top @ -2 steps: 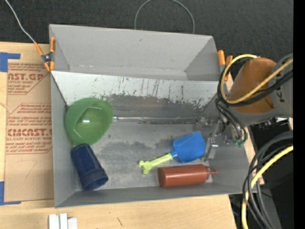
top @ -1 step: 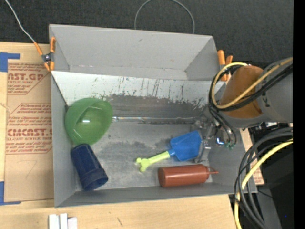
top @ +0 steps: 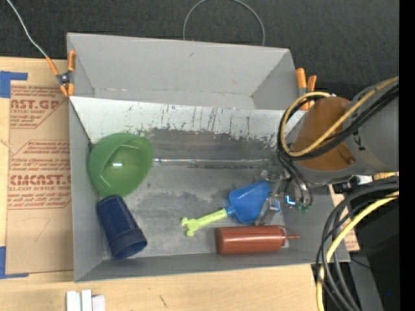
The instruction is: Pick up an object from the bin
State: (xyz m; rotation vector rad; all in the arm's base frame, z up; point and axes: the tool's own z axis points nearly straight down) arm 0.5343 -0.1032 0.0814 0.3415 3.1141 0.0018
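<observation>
A: Where is the gripper (top: 280, 198)?

B: Low inside the bin (top: 194, 76), close to the right wall, about halfway between the far wall and the near one. The arm (top: 379, 135) comes in over the right rim. There is an orange cover (top: 324, 135) on the wrist, with yellow and black cables (top: 305, 102) looped round it.

A: Pincer apart or together?

B: Cannot tell. The tip is dark and cluttered against the grey floor. Whether anything is clamped in it I cannot make out either.

A: Nearest thing to it?

B: A blue scoop (top: 246, 204), lying on the bin floor right of centre. Its broad blue head points toward the right wall and sits just beside the gripper, on the gripper's left. I cannot say whether they are touching or a hair apart. Its yellow-green handle (top: 204, 221) runs away toward the near-left and ends near the middle of the floor.

A: Anything else close by?

B: A red-brown bottle (top: 249, 240) lies on its side along the near wall, nozzle toward the right wall. It is just beside the scoop's head on the near side, and near the gripper.

A: The rest?

B: Two things, both well apart from the gripper. A green bowl (top: 120, 164) is tipped against the left wall with its hollow facing up and out. A dark blue cup (top: 120, 227) lies on its side in the near-left corner, just beside the bowl on its near side. The floor toward the far wall is bare, scuffed metal.
</observation>
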